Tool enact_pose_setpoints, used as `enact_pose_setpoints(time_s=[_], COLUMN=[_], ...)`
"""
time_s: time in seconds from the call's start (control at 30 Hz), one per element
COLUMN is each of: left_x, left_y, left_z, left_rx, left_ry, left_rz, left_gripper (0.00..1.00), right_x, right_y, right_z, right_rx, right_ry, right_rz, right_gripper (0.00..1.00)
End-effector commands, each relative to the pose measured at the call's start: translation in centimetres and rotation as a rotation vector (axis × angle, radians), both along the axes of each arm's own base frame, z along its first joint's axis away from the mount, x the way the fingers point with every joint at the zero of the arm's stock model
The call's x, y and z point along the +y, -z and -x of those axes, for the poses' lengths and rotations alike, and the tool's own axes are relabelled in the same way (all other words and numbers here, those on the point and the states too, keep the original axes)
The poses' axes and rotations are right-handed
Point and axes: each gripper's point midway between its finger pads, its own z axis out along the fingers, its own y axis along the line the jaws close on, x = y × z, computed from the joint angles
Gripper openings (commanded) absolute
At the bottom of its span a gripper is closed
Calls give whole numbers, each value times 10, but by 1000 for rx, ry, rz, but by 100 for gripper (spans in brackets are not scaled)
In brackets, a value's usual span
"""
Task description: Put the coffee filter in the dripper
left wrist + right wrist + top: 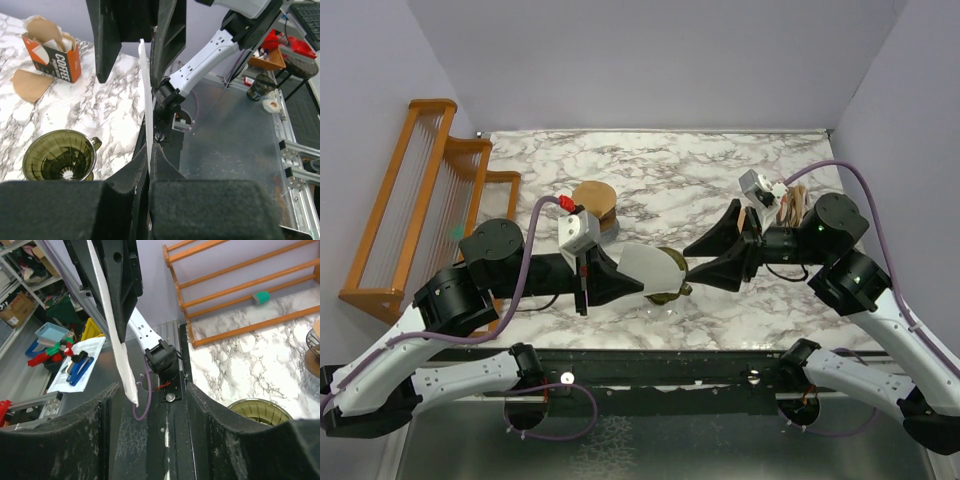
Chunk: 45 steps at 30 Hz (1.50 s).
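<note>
My left gripper [632, 272] [149, 150] is shut on the coffee filter [655, 267] [144, 100], a white paper held on edge above the table. The olive-green dripper [670, 291] [59, 162] [260, 410] stands on the marble below it, partly hidden by the paper in the top view. From the right, my right gripper [688, 257] [152, 390] faces the filter [112, 325] with its jaws open. The paper's far edge hangs in the gap between the fingers [167, 45], close to one of them; I cannot tell if it touches.
An orange coffee filter box [52, 52] [785, 205] stands at the back right with a flat tan paper [30, 85] beside it. A brown disc on a grey stand [595, 205] sits behind my left gripper. A wooden rack [420, 200] [240, 290] lines the left side.
</note>
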Motion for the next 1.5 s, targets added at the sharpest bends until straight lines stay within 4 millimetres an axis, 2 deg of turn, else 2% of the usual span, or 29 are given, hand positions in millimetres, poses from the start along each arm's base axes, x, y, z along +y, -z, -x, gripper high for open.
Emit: enact_pose_setpoints(time_s=[0.0, 0.33, 0.73, 1.47], left_x=[-3, -9, -8, -16], left_y=[-10, -9, -15, -9], left_z=[10, 15, 23, 14], left_rx=[19, 32, 12, 12], left_ry=[55, 95, 141, 122], left_rz=[63, 70, 90, 79], left_gripper=[0, 0, 0, 0], right_x=[1, -2, -2, 13], right_y=[-5, -13, -11, -13], right_z=[9, 15, 19, 25], right_rx=[-13, -29, -35, 1], right_ry=[-48, -67, -92, -249], right_rz=[-27, -49, -51, -85], right_gripper=[56, 50, 47, 43])
